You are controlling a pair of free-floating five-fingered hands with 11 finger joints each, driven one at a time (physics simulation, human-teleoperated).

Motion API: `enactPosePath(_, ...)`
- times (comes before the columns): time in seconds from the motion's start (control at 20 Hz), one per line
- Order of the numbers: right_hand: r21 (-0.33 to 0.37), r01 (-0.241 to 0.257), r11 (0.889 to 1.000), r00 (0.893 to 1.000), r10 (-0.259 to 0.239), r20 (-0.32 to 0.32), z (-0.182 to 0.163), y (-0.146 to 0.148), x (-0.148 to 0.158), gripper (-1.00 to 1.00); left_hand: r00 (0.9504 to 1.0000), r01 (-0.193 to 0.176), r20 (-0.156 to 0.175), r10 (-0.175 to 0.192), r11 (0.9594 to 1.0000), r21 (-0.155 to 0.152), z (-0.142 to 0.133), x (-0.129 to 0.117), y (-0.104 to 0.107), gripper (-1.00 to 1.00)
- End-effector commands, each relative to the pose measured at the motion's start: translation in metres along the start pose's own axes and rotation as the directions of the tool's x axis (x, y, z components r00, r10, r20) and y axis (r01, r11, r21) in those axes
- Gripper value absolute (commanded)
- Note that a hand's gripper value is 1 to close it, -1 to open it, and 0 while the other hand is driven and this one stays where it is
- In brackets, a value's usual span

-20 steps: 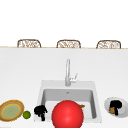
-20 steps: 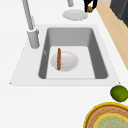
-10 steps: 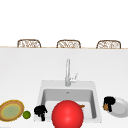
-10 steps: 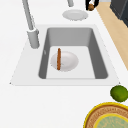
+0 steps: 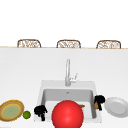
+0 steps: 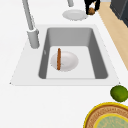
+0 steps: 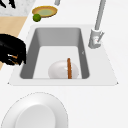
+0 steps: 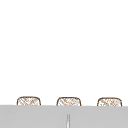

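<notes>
Right hand clutches a small brown thing and has edged left from the white plate toward the sink. Left hand hangs curled, gripping nothing, beside the lime.

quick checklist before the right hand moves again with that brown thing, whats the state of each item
1. Right hand has a grip on the small brown item: ok, fingers curled round it.
2. Hand's place: ok, at the sink's right edge, beside the white plate on the counter.
3. White plate bare: ok, nothing lies on it.
4. Sink basin: not ok, a white dish with a brown stick-like piece lies in it.
5. Left hand out of the way: ok, at the sink's left front corner, near the lime.
6. What the brown item is: cannot tell.
</notes>
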Motion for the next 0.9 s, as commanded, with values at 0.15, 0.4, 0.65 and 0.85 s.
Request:
enactPosePath(0.15, 0.000, 0.011, 1.000, 1.000, -0.011, -0.020, -0.020, -0.003, 0.050, 1.00, 1.0000, 0.000, 0.000, 0.000, 1.0000, 0.000, 0.000, 0.000, 0.000, 0.00)
enactPosePath(0.4, 0.007, 0.035, 0.999, 0.999, -0.035, -0.032, -0.045, -0.001, 0.076, 1.00, 1.0000, 0.000, 0.000, 0.000, 1.0000, 0.000, 0.000, 0.000, 0.000, 0.00)
enactPosePath(0.65, 0.013, 0.023, 1.000, 1.000, -0.022, -0.020, -0.087, 0.012, 0.103, 1.00, 1.0000, 0.000, 0.000, 0.000, 1.0000, 0.000, 0.000, 0.000, 0.000, 0.00)
enactPosePath(0.85, 0.015, 0.022, 1.000, 1.000, -0.022, -0.021, -0.120, 0.026, 0.123, 1.00, 1.0000, 0.000, 0.000, 0.000, 1.0000, 0.000, 0.000, 0.000, 0.000, 0.00)
